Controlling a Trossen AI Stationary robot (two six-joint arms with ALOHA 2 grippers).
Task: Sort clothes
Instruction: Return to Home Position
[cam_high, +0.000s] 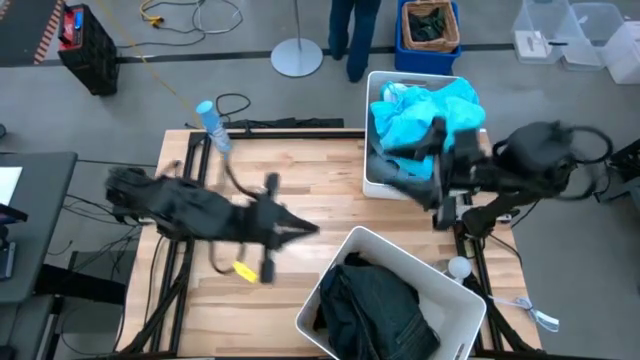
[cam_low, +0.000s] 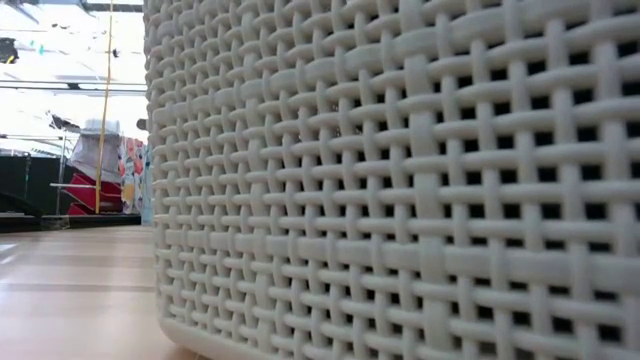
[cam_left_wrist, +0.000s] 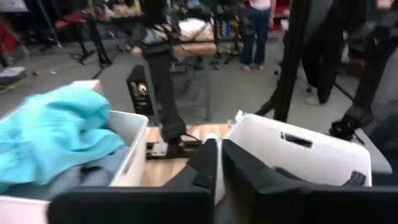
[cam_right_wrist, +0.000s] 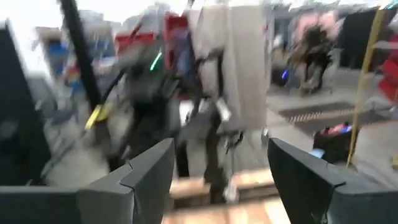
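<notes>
The near white woven plastic bin is holding the dark greenish-black jeans, the far white bin the bright turquoise top; sorting is looking done. The left pincer is hovering nearly closed, the right pincer spread wide, both empty.

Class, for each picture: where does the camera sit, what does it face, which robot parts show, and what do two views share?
High: overhead, facing down on table; both arms, left gripper, right gripper.
Low: tabletop, facing bin wall; no arm.
Left wrist: faces both bins; own fingers shut.
Right wrist: faces blurred room; own fingers open.
Shared: turquoise top, high and left wrist.
</notes>
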